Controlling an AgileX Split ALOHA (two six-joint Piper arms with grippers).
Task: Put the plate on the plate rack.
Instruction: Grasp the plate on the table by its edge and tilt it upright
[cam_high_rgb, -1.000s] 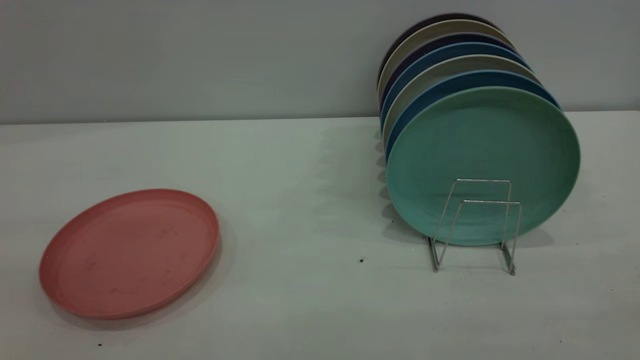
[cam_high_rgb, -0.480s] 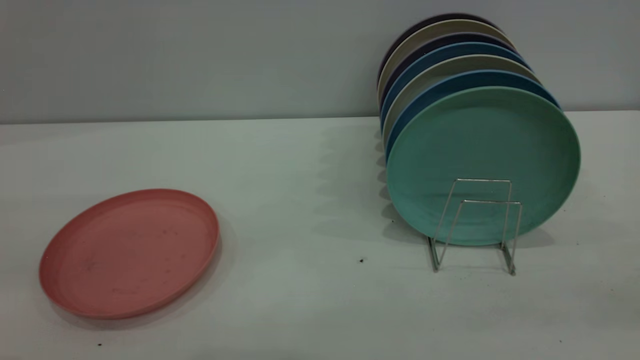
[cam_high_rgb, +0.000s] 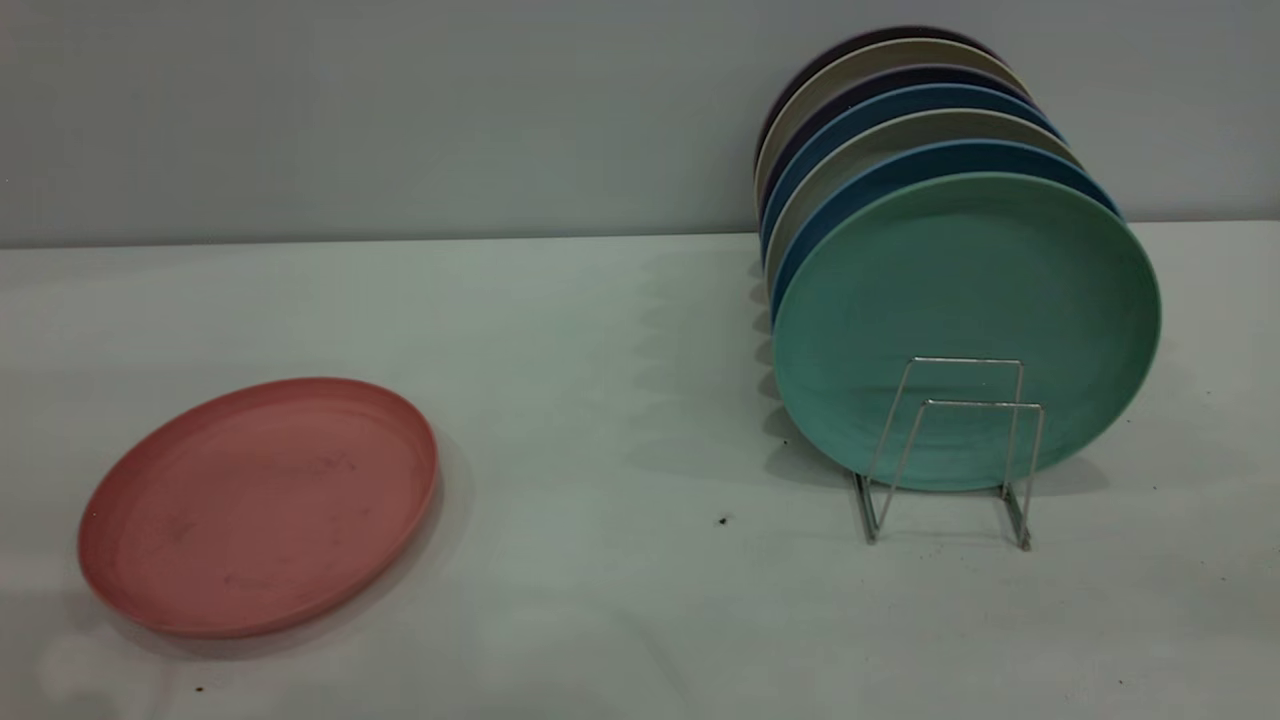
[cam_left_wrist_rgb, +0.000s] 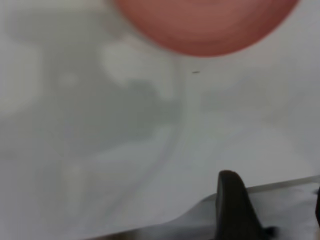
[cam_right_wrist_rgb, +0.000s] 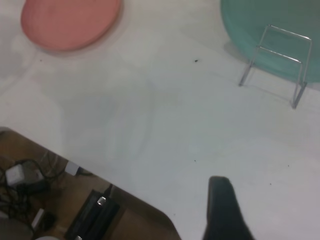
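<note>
Salmon-pink and matte, with faint dark smudges, the plate (cam_high_rgb: 258, 505) lies flat on the white table (cam_high_rgb: 600, 600), well left of the plate rack (cam_high_rgb: 950, 450), where a teal plate (cam_high_rgb: 965, 300) fronts the row. Only wrist views show gripper fingers: left gripper (cam_left_wrist_rgb: 270, 210), right gripper (cam_right_wrist_rgb: 225, 210); their spread cannot be told. Cables (cam_right_wrist_rgb: 25, 185) appear beyond the table edge.

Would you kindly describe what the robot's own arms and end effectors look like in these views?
Very little shows. In the left wrist view, the left end effector appears only as a dark, matte black finger with a rounded tip. The right wrist view shows a similar black, round-tipped finger of the right end effector. No cables, markings or arm links are visible, and the exterior view shows neither arm.
</note>
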